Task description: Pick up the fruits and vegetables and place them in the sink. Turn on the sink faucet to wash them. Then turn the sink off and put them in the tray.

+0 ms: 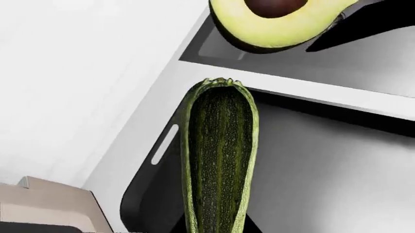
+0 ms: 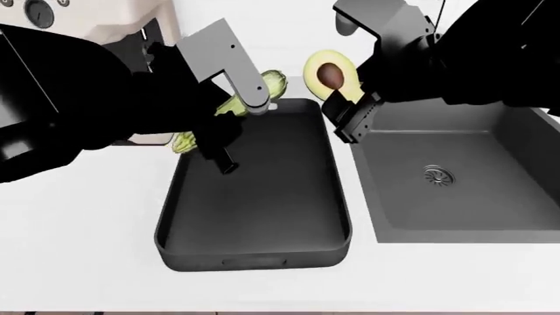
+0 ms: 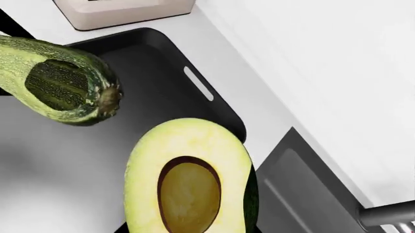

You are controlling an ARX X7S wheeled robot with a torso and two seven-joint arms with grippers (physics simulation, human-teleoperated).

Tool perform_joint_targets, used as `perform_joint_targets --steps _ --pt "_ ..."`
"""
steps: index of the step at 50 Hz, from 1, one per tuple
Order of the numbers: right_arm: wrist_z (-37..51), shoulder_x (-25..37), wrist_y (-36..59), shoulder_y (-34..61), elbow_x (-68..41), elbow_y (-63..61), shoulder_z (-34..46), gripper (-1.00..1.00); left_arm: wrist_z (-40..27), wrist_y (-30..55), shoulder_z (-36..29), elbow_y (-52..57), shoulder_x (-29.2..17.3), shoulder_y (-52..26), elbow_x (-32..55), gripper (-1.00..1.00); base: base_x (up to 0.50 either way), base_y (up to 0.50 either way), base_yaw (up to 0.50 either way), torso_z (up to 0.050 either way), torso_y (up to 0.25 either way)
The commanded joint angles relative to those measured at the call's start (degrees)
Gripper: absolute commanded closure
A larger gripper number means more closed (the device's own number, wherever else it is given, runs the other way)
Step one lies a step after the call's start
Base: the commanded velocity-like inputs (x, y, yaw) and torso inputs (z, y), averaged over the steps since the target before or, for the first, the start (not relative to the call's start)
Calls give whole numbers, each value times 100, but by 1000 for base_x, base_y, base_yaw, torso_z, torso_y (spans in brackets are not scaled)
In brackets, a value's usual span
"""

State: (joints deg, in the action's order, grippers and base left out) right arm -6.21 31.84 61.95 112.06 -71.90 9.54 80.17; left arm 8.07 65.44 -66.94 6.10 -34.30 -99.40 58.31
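Zucchini (image 2: 254, 95) clamped in left jaws, long axis slanting across tray's (image 2: 254, 256) far-left corner; right jaws grip avocado (image 2: 330, 74).

Kitchen: white counter (image 2: 79, 249), inset sink (image 2: 525, 151), appliance (image 2: 79, 13) behind.

White countertop (image 2: 79, 249) fills my head view, plain and matte. Black tray (image 2: 254, 252) sits directly on it, centre of view, long axis running away from me, raised rim, rounded corners; I see a cut-out handle slot at its far end from both wrist views. Just right of the tray, a narrow white strip of counter, then the dark grey sink (image 2: 534, 151) let into the surface, round drain (image 2: 439, 175) in its floor. Tray and sink lie apart, not touching. At the far left of the counter a beige appliance (image 2: 96, 20) with a dial stands; its base partly hidden from me.
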Motion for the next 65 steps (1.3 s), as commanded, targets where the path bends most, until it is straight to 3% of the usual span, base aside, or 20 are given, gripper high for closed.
perform_joint_targets --steps 1,9,23,51,52,65 --pt "-29 -18 -75 -9 118 78 -37 100 24 -256 101 -914 553 261 -3 100 0 0 0 0 0" --pt "60 71 -86 -37 82 -11 -88 100 -2 -250 -120 -2067 1150 367 -288 100 0 0 0 0 0" --pt "127 118 -85 -10 57 -47 -155 100 744 -389 -802 -3696 1950 348 -830 100 0 0 0 0 0" --pt "12 22 -151 -52 144 77 -139 100 1000 -186 -1106 -4391 2265 453 -936 100 0 0 0 0 0" --pt "14 24 -150 -53 142 76 -141 100 996 -176 -1105 -4383 2266 454 -931 -100 0 0 0 0 0" --pt "-33 -24 -166 -69 173 111 -130 100 782 4 -871 -4171 2092 347 -756 -100 0 0 0 0 0"
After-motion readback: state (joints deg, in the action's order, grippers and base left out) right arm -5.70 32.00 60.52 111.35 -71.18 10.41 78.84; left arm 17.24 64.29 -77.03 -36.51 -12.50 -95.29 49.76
